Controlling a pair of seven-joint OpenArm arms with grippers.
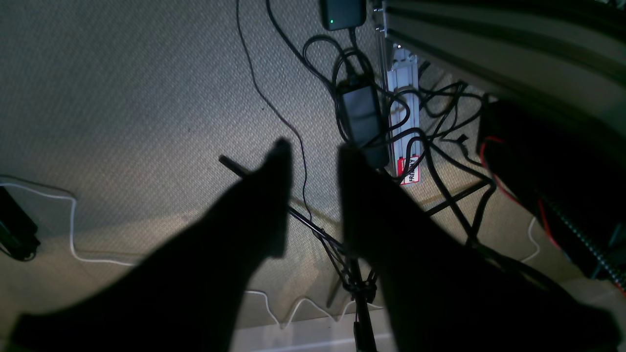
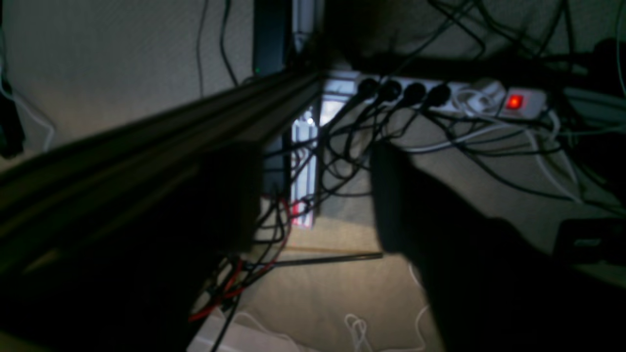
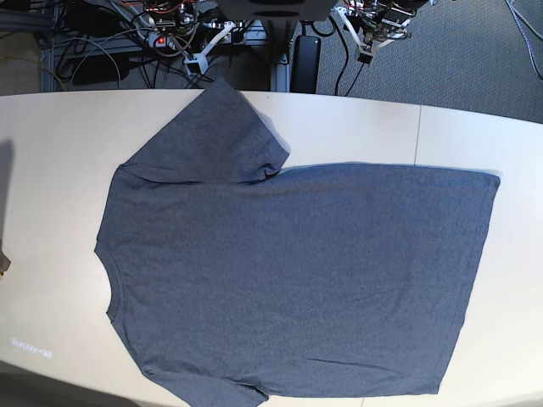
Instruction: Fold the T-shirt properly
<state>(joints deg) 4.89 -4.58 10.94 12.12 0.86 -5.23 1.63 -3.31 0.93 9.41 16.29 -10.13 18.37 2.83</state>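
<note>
Basically nothing folded yet. T-shirt [image 3: 288, 280] lies spread flat on the table [image 3: 51, 170], collar toward the base view's left, hem toward its right. One sleeve [image 3: 208, 140] is spread out toward the table's far edge; the other sleeve runs off the bottom of the frame, so can't confirm how it lies. Only a few small creases visible on the body.

Both arms are parked off the table, behind its far edge. Wrist cams point at carpet [image 1: 122, 88] and cabling, no fabric in either.

Left gripper [image 1: 315, 156]: fingers parted with a clear gap, nothing between them. Right gripper [image 2: 315, 195]: jaws spread wide, also empty. It hangs beside a dark frame rail [image 2: 146, 142], above a power strip [image 2: 440, 95] with its red switch lit.

Progress call: start state. The whole fold is left: sleeves in, sides over, then hem to collar or similar. Fabric looks reasonably smooth, so I'd guess no flattening pass is needed first. Both arms need to come in over the table before any grasp is possible.
</note>
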